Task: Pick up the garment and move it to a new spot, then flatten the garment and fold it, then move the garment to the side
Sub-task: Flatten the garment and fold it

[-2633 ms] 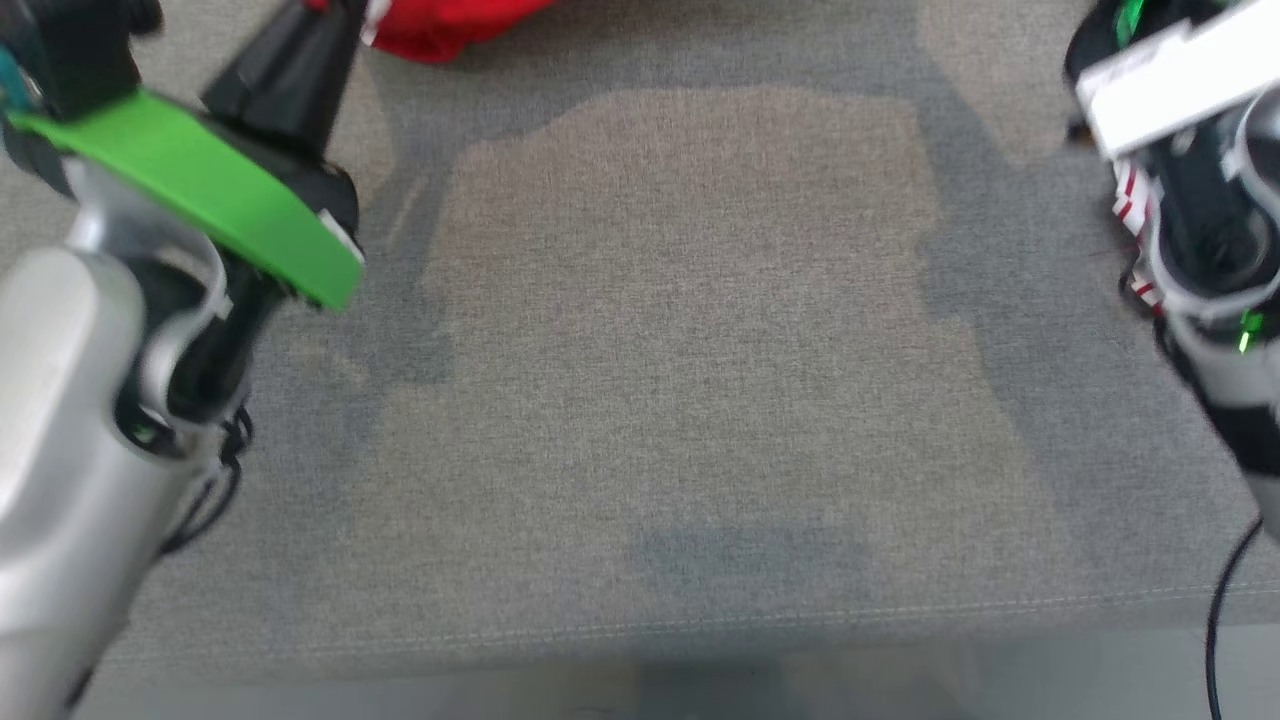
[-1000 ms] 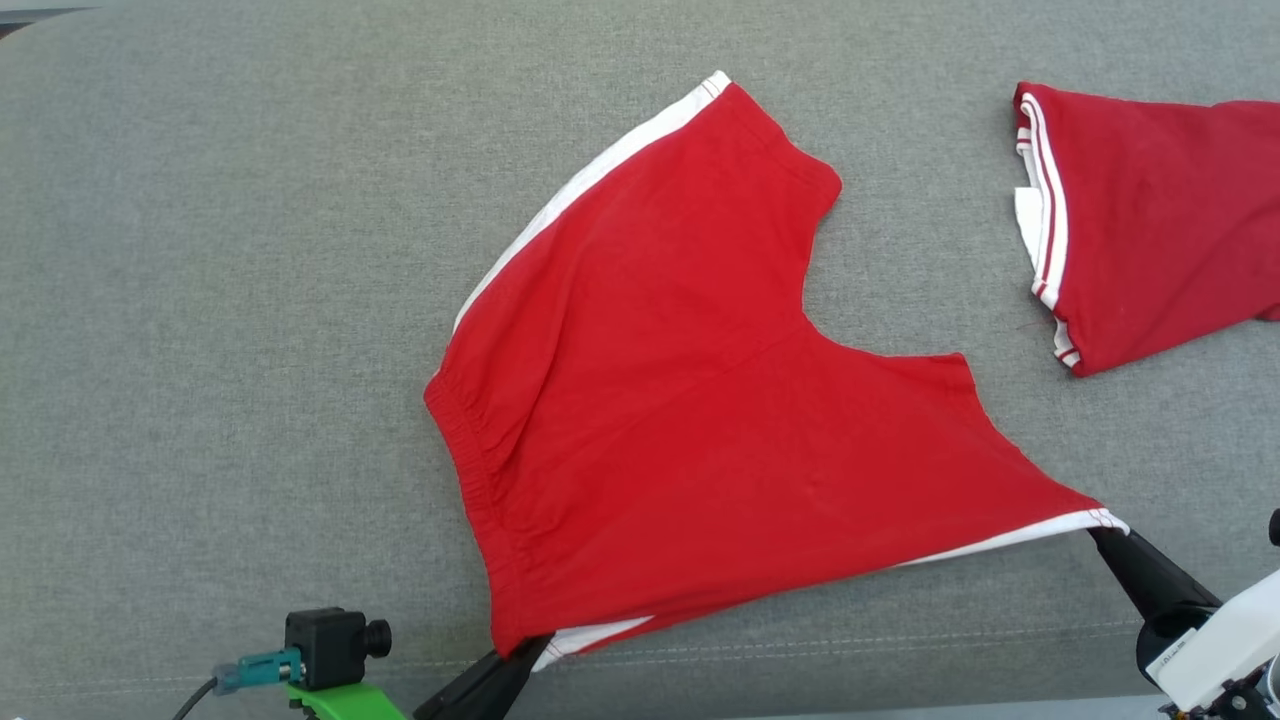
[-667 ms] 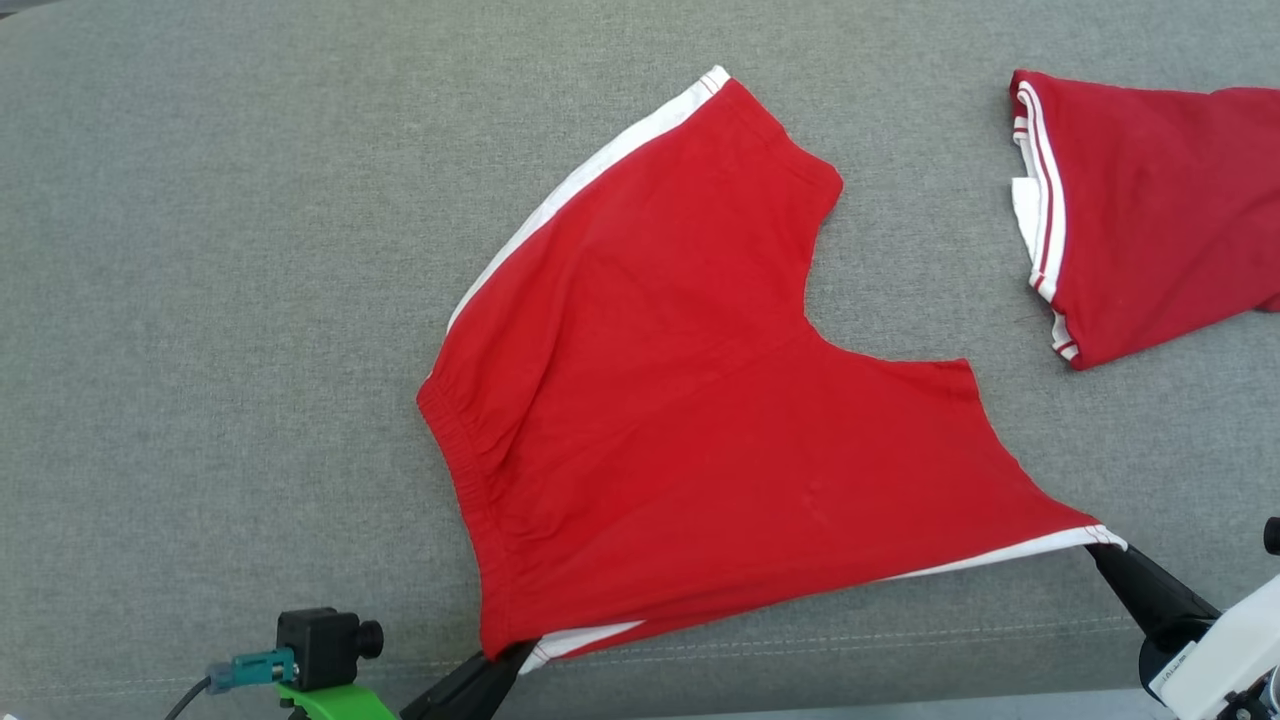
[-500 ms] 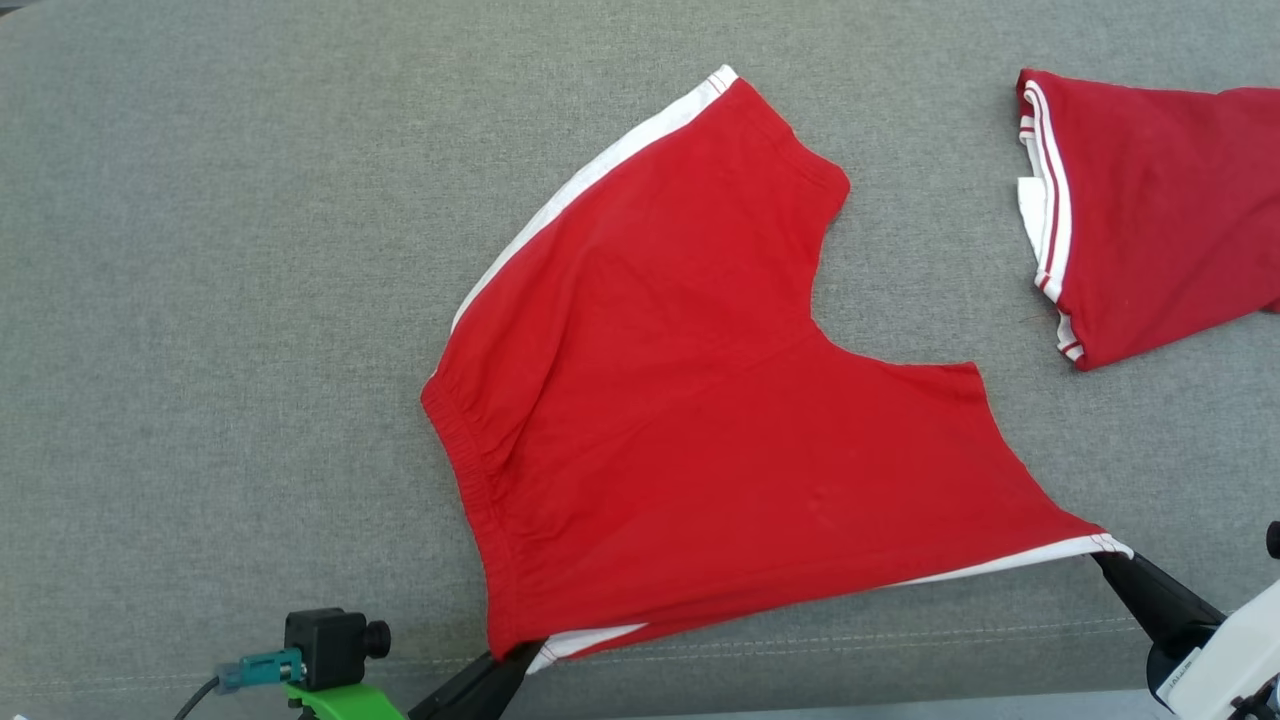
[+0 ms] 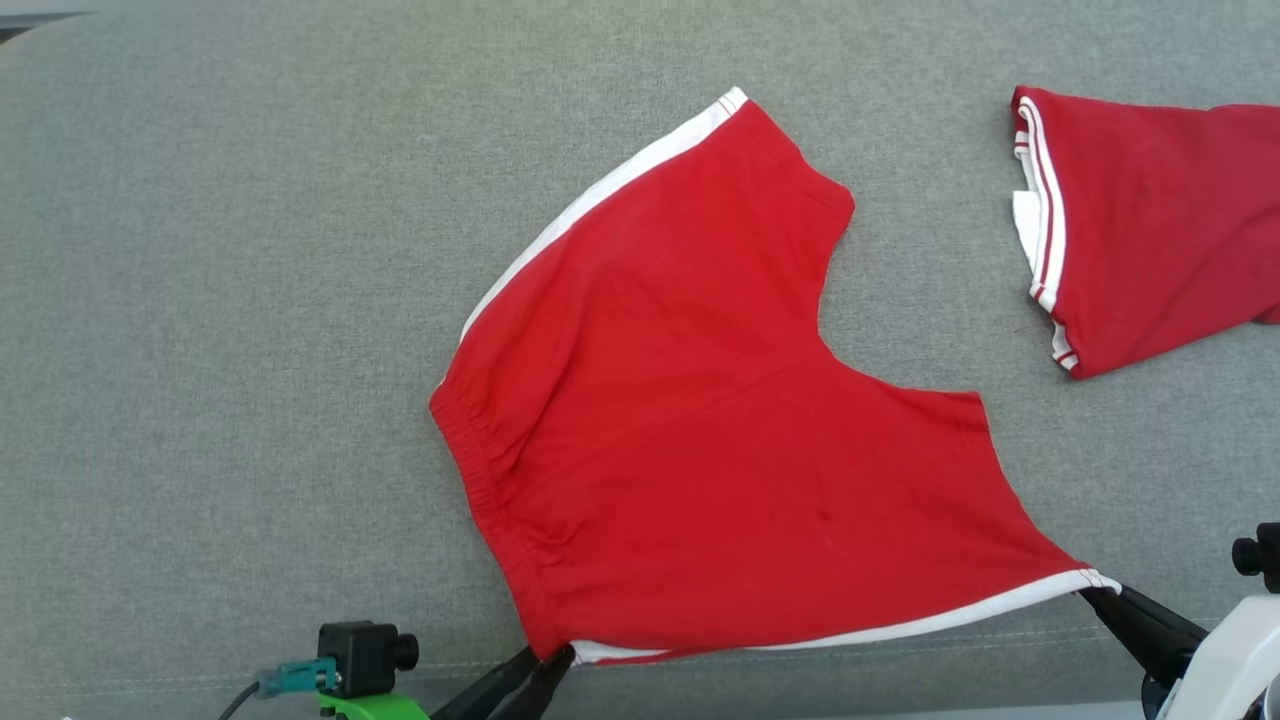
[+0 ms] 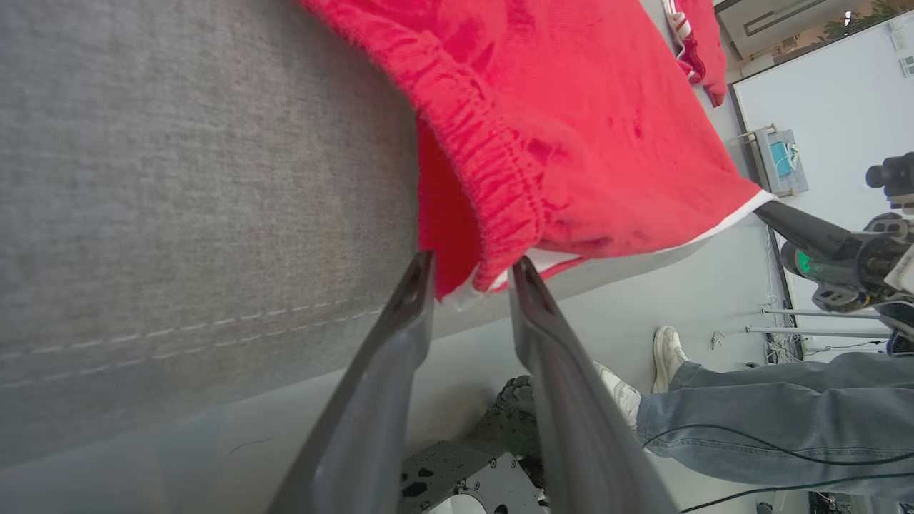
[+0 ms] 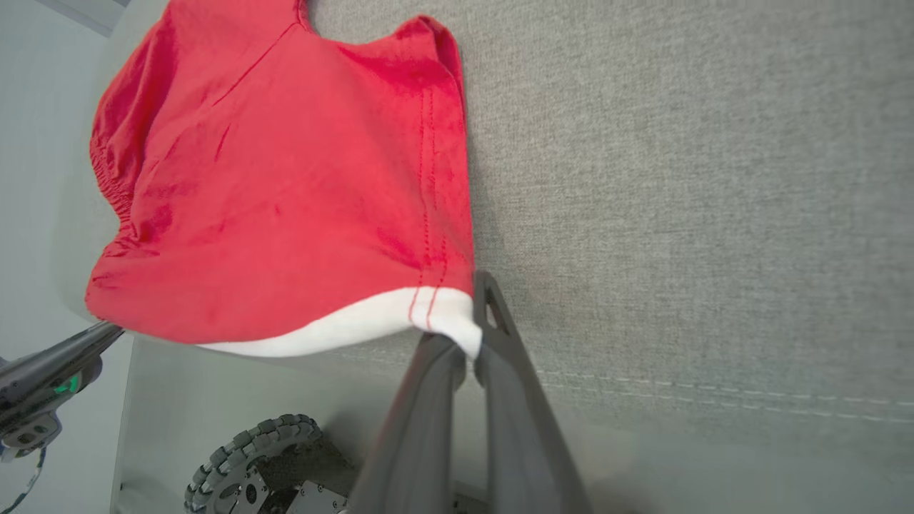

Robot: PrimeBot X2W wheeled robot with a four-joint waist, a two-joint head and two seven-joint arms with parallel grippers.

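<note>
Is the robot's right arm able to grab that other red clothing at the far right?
Probably not yet. The right gripper is shut on a white-trimmed leg corner of the red shorts. Nothing lies on the grey cushion between it and the other red garment, so after letting go it likely could.

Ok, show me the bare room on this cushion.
Free: the cushion left of the shorts, and the far strip beyond them. Crowded: the near edge by the left claw and right claw, and around the second red garment.
</note>
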